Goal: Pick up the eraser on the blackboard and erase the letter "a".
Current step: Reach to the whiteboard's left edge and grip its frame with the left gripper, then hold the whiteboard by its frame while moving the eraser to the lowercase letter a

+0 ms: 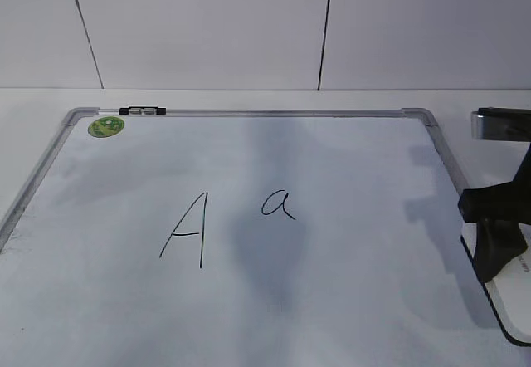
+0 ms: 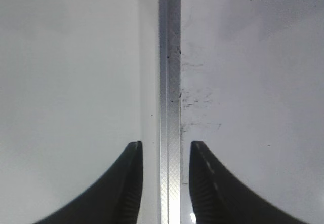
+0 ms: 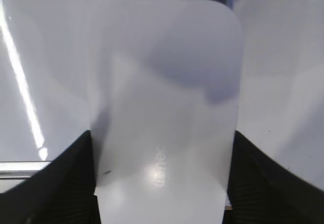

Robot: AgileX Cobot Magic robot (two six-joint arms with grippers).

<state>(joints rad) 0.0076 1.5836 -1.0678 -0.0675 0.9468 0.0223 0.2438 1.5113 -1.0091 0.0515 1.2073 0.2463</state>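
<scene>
Item: blackboard (image 1: 348,300), a white dry-erase board in a silver-grey frame, lying flat on the white counter (image 1: 249,100). All positions below are given relative to it.

Contents of board:
- Letter "a" (image 1: 278,205), small cursive, near the board's middle, intact.
- Capital "A" (image 1: 187,230), taller, just left of the "a", to be left alone.
- Round green sticker (image 1: 106,126), far-left corner.
- Eraser (image 1: 508,296), white with dark underside, at the board's right edge near the front.

Right pincer (image 3: 162,183): fingers (image 3: 66,183) stand either side of the eraser (image 3: 164,97), snug against its long sides; judged to be gripping it, though contact is not certain on both sides. Whether the eraser is off the board cannot be told.

Left pincer (image 2: 166,183): open, holding nothing, straddling the board's frame rail (image 2: 169,82) at the left edge.

Step in hand: the pick-up of the eraser; erasing not yet begun.

Next move calls for: a firm hold, a lift, a carry leftward across the board to the "a", then the dark face pressed down and rubbed without straying onto the "A".

View notes: only the right wrist view shows the faint lettering on the eraser's top; only the exterior view shows both letters; only the left wrist view shows black smudges by the rail.
</scene>
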